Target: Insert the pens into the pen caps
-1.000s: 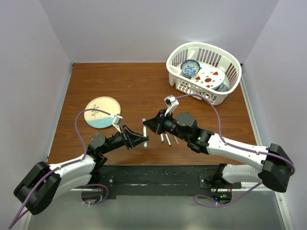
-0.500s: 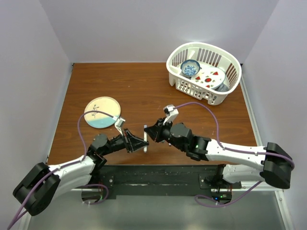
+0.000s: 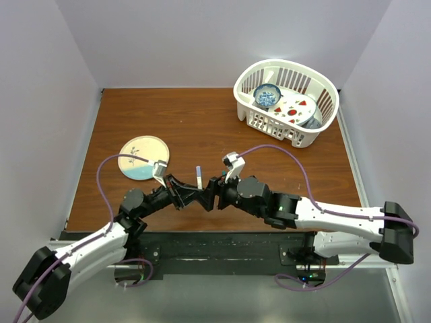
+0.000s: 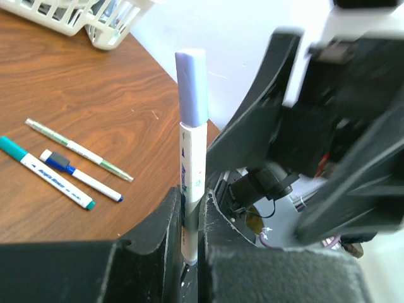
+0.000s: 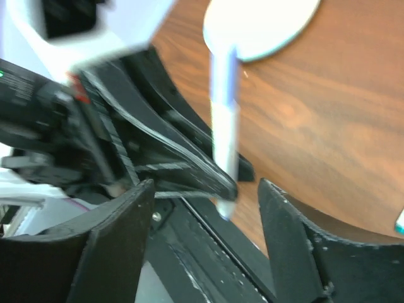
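A white pen (image 4: pixel 191 183) stands upright with a lavender pen cap (image 4: pixel 191 88) seated on its top end. My left gripper (image 4: pixel 189 218) is shut on the pen's lower end; from above, this left gripper (image 3: pixel 194 196) sits at the table's near middle with the pen (image 3: pixel 200 177) rising from it. My right gripper (image 3: pixel 214 194) faces it at close range. In the right wrist view the right gripper (image 5: pixel 205 233) is open, its fingers (image 5: pixel 120 240) spread either side of the capped pen (image 5: pixel 224 126) without touching it. Three more pens (image 4: pixel 79 177) lie on the table.
A white basket (image 3: pixel 286 101) holding dishes stands at the back right. A round pale plate (image 3: pixel 143 158) lies to the left, just behind the left arm. The loose pens are hidden under the right arm in the top view.
The right gripper has gone from shut to open and let go of the lavender cap, which stays on the pen. The left gripper has shifted slightly away from the near edge with the pen.
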Robot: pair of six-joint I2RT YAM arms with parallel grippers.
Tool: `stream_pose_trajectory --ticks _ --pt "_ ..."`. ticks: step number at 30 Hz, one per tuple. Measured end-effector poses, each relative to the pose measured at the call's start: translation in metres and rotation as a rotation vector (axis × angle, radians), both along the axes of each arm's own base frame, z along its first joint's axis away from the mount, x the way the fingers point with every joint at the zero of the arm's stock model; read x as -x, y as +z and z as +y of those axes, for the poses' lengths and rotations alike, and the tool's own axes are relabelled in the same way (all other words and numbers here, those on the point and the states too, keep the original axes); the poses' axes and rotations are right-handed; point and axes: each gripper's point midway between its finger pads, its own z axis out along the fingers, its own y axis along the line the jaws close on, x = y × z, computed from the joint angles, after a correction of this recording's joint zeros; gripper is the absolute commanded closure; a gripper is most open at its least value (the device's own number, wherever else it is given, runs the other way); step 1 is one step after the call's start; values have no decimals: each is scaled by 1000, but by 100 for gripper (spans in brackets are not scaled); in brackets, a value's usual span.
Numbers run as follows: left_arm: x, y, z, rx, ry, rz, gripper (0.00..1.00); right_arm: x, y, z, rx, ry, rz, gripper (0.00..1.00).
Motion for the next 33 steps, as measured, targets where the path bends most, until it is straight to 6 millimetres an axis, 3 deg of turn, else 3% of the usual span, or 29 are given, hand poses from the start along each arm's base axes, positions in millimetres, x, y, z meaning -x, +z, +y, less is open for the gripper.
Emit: stream_pose_trajectory --ticks 7,11,13,17,24,29,33 --pt "12 8 -1 8 -57 -47 100 -9 66 -8 -53 -1 -122 27" --pt "27 8 -3 22 -128 -74 100 -24 85 -14 -52 -23 -162 32" --pt "33 10 -4 35 -161 -85 100 -31 90 -16 -55 -21 -163 39" --pt "43 24 -4 76 -213 -135 100 -42 92 -15 -59 1 -153 40" --pt "49 32 -4 100 -241 -162 100 -26 83 2 -63 130 -121 37" --pt "49 30 -5 97 -244 -158 100 -19 89 7 -92 173 -126 48" --pt "49 30 -5 97 -246 -159 100 -18 90 8 -99 182 -127 48"
